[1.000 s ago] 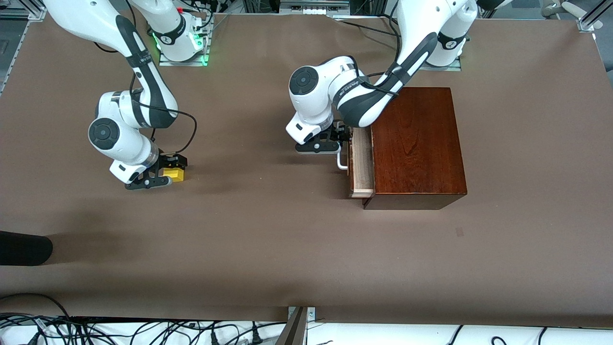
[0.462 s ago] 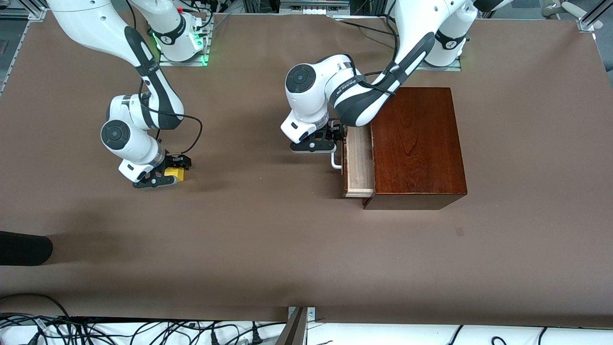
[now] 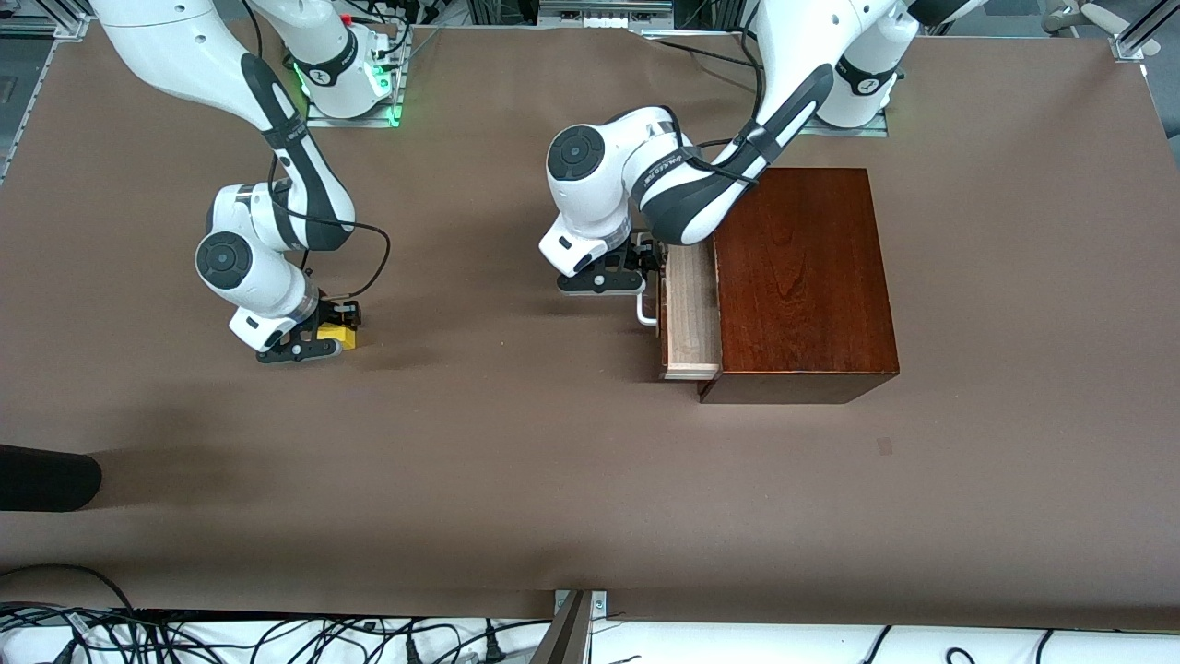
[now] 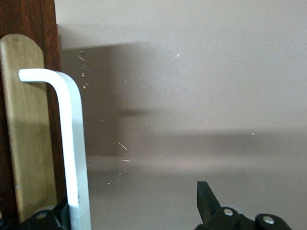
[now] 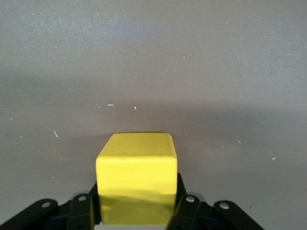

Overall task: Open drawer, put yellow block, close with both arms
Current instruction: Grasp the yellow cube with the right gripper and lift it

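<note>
The drawer (image 3: 691, 314) stands partly open out of the dark mahogany box (image 3: 802, 277), its pale tray showing. Its white handle (image 3: 647, 312) faces the right arm's end of the table. My left gripper (image 3: 645, 269) is open at that handle. In the left wrist view the handle (image 4: 73, 143) lies between the fingers, close against one, and the other finger (image 4: 205, 196) is well apart. My right gripper (image 3: 323, 337) is shut on the yellow block (image 3: 337, 336), low over the table toward the right arm's end. The block fills the gap between its fingers in the right wrist view (image 5: 136, 167).
The brown table (image 3: 516, 443) stretches between the block and the drawer. A black rounded object (image 3: 46, 478) pokes in at the table's edge, at the right arm's end and near the front camera. Cables (image 3: 277, 636) lie along the near edge.
The drawer has slid farther out toward the right arm's end, with my left gripper at its handle. My right arm has come down slightly and closed its gripper on the yellow block.
</note>
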`<state>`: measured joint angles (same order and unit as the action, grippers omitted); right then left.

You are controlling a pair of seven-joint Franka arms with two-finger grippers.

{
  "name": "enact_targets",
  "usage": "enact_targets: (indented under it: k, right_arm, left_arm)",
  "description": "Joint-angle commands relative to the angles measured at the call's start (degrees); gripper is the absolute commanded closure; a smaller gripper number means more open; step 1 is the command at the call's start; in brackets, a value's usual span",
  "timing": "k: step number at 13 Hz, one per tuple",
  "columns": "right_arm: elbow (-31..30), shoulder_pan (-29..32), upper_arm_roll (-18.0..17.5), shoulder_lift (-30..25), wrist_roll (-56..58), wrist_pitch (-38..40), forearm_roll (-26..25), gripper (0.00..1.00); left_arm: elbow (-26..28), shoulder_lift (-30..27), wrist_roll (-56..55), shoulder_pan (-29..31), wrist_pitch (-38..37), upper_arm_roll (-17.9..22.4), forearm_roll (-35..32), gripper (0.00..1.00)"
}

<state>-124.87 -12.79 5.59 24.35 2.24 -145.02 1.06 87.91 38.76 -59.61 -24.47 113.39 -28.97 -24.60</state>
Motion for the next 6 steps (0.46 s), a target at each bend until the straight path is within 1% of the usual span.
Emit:
enact_targets:
  k: [1, 2, 4, 5, 6]
  right_arm:
    - [-0.2, 0.31, -0.23, -0.62, 0.48, -0.27, 0.78, 0.93]
    - [-0.11, 0.31, -0.14, -0.88, 0.48, -0.18, 0.78, 1.0]
    - [0.68, 0.31, -0.23, -1.93, 0.66, 0.78, 0.78, 1.0]
    - [1.81, 0.31, -0.23, -2.89, 0.75, 2.88, 0.7, 1.0]
    - [4.0, 0.31, -0.23, -3.68, 0.75, 6.64, 0.61, 1.0]
  left_arm:
    - [-5.72, 4.75, 1.34, -2.24, 3.61, -0.38, 1.13, 0.0]
    - [-6.08, 4.84, 1.34, -3.73, 2.81, 0.31, 0.7, 0.0]
    - [-6.0, 4.84, 1.34, -6.54, 2.54, 3.21, -0.45, 0.0]
    - [-6.09, 4.84, 1.43, -7.16, 2.53, 3.92, -0.45, 0.0]
    - [-6.09, 4.66, 1.43, -7.17, 2.53, 3.93, -0.45, 0.0]
